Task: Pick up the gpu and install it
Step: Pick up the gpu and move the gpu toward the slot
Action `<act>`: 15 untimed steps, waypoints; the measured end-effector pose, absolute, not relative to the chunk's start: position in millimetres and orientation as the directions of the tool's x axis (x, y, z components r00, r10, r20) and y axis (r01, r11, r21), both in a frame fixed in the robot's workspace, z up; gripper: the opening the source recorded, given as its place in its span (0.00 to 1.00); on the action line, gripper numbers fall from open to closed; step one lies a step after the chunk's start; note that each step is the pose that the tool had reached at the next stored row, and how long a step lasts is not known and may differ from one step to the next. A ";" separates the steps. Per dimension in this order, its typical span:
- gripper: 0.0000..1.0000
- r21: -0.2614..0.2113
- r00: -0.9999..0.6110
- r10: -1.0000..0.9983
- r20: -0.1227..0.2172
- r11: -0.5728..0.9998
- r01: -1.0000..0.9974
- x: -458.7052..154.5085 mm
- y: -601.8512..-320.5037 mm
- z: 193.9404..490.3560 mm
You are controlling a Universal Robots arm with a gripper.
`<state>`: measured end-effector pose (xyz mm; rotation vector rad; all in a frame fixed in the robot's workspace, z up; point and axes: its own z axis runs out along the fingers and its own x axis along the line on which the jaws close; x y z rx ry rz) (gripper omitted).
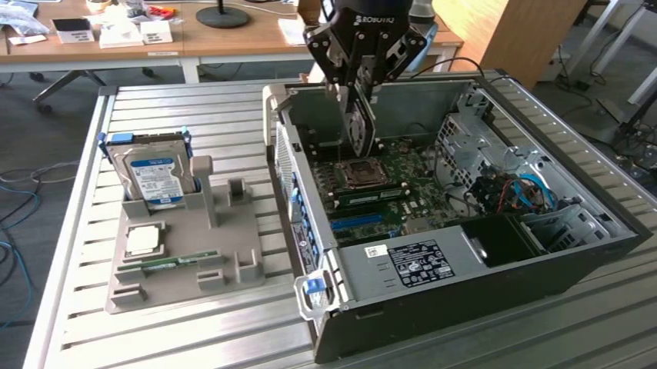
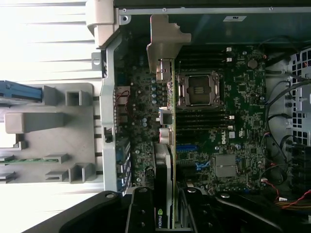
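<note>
My gripper (image 1: 356, 91) is shut on the gpu (image 1: 358, 127), a thin dark card that hangs on edge over the open computer case (image 1: 575, 261). The card's lower edge is well above the green motherboard (image 1: 411, 192). In the wrist view the gpu (image 2: 171, 131) appears edge-on between the gripper (image 2: 170, 216) fingers (image 2: 141, 211). Its silver bracket (image 2: 164, 41) points toward the case's rear wall. The card runs alongside the socket (image 2: 199, 90) over the board.
A grey parts holder (image 1: 205, 254) lies on the slatted table at the exterior view's left, carrying a hard drive (image 1: 154, 178), a processor chip (image 1: 144, 240) and a green memory stick (image 1: 169, 262). Inside the case are a power supply (image 1: 411, 263) and loose cables (image 1: 518, 192).
</note>
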<state>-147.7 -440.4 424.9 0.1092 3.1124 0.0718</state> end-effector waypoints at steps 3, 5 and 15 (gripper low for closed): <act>0.27 0.047 -0.997 0.071 -0.025 0.996 0.069 -144.0 -440.4 424.9; 0.27 0.047 -0.997 0.071 -0.025 0.996 0.069 -140.9 -440.4 424.9; 0.27 0.047 -0.997 0.071 -0.025 0.996 0.069 -120.1 -439.9 424.9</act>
